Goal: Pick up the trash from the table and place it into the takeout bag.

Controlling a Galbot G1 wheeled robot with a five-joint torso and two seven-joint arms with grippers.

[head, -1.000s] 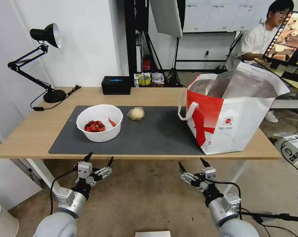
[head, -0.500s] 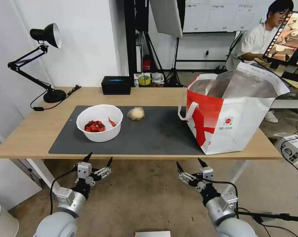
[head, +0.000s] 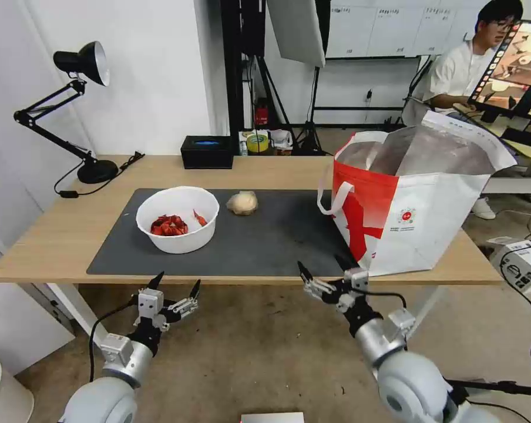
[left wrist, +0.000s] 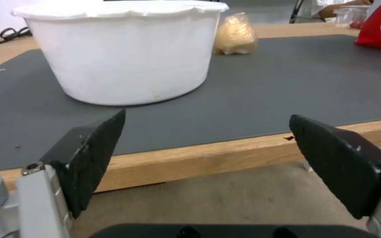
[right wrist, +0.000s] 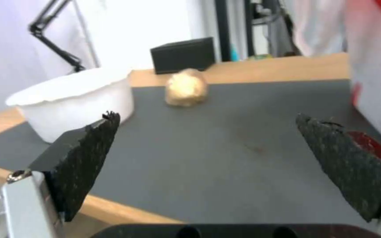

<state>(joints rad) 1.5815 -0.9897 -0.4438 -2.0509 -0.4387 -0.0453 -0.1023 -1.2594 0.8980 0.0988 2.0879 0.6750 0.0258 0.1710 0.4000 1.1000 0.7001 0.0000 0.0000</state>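
One arm moved: right gripper [head: 321, 269], jaws spread, risen to table [head: 54, 235] edge toward paper ball [head: 242, 202]; left gripper [head: 175, 283] parked, spread.

From your right wrist view the takeout bag [right wrist: 375, 66] is a blur of red and white, cut off at the frame's edge, with its logo and handles unreadable. From your left wrist view the white bowl's [left wrist: 124, 49] wall hides whatever lies inside, and only a red corner of the bag [left wrist: 378, 29] shows. In the head view the bag's [head: 412, 205] inside is just silver lining; contents can't be told.
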